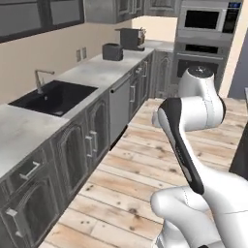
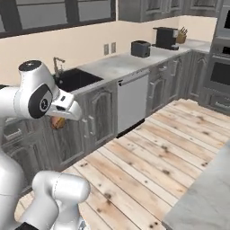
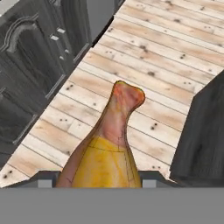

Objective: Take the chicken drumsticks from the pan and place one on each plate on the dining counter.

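Observation:
A chicken drumstick (image 3: 107, 148) fills the lower middle of the hand view, with its plump yellow end down at the fingers and its thin reddish bone end pointing away over the wooden floor. My gripper (image 3: 100, 177) is shut on it. In the right base view the same drumstick (image 2: 57, 122) hangs as a small orange-brown lump under the hand (image 2: 63, 110), in front of the sink cabinets. A corner of the dining counter (image 2: 206, 193), light grey stone, lies at the lower right. The pan and the plates are out of view.
A grey worktop with a black sink (image 1: 53, 97) and a tap runs along the left wall, with dark cabinets (image 1: 72, 150) below. A toaster (image 1: 112, 51) and a coffee machine (image 1: 131, 38) stand farther back. Wall ovens (image 1: 201, 43) close the far end. A dark cabinet side (image 3: 203, 131) stands close on the right.

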